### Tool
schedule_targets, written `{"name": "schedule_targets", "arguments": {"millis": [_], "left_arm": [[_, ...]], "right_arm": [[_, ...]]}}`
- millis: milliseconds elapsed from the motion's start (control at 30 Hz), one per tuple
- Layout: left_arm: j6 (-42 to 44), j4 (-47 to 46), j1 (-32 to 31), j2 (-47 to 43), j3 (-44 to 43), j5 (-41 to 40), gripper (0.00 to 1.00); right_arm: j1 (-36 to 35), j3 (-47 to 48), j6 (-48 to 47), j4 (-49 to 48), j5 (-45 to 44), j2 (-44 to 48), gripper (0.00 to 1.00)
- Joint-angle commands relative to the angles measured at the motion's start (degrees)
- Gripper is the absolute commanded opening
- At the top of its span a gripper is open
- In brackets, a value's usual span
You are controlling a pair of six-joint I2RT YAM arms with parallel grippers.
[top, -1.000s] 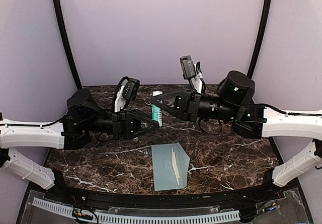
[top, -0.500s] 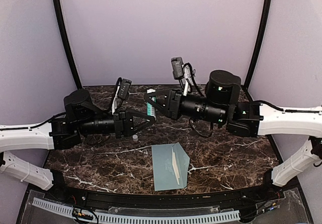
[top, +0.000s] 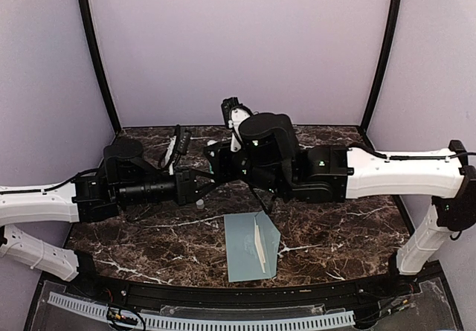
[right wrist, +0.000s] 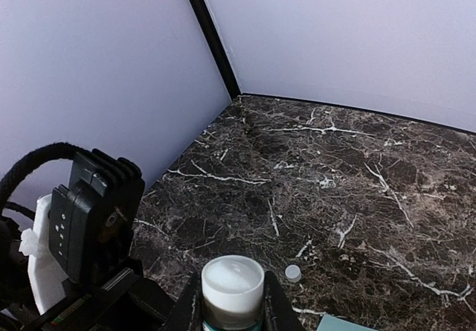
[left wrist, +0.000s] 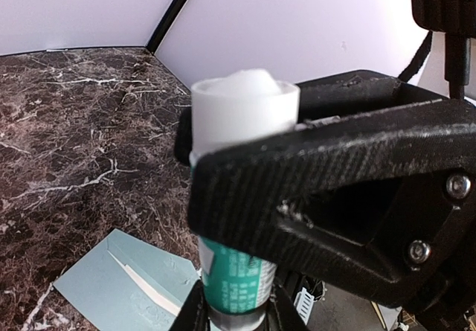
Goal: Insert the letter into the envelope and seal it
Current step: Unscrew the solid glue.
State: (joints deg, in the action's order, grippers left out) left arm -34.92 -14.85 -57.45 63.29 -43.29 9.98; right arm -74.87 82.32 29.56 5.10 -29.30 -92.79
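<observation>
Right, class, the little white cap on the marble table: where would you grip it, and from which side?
Pinch the cap across its round side wall, coming straight down from above. It seems to stand on end on the table, so its sides are free all round, while its low, small shape leaves little to catch from the side.

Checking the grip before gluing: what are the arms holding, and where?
The glue stick, uncapped: left gripper at its bottom end, right gripper around its middle.
</observation>
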Motion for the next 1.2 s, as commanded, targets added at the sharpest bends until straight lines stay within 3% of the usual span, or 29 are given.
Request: {"name": "schedule_targets", "arguments": {"millis": [0, 100, 300, 433, 567, 833, 1067, 1167], "left_arm": [[-0.74, -5.08, -0.47, -1.66, 0.27, -1.42, 0.03], [-1.06, -5.72, -0.47, -1.56, 0.19, -0.90, 0.02], [-1.47, -7.12, -0.51, -2.43, 0.33, 1.14, 0.01], [-1.63, -8.49, -0.40, -3.27, 1.15, 3.02, 0.01], [-1.60, -8.89, -0.38, -3.43, 1.69, 5.03, 0.01], [0.77, -14.24, -0.39, -2.43, 1.24, 21.75, 0.00], [1.39, -15.00, -0.47, 0.45, -1.63, 29.70, 0.00], [1.20, -15.41, -0.47, 1.53, -2.19, 31.04, 0.00]], "right_arm": [[-1.37, 0.69, 1.48, 3.85, -1.68, -1.76, 0.03], [-1.32, -1.78, 1.17, 0.15, 1.89, 0.42, 0.13], [-0.20, -8.93, -1.58, -7.19, 9.42, 8.64, 0.53], [1.90, -13.32, -2.07, -9.40, 13.97, 15.28, 0.69], [5.25, -18.31, -3.12, -14.73, 25.00, 20.78, 0.80], [10.63, -23.78, -2.50, -25.61, 50.25, 23.37, 0.87], [10.76, -22.83, -0.28, -27.96, 57.60, 19.89, 0.86], [10.49, -21.54, 0.22, -29.32, 62.09, 17.38, 0.79]]}}
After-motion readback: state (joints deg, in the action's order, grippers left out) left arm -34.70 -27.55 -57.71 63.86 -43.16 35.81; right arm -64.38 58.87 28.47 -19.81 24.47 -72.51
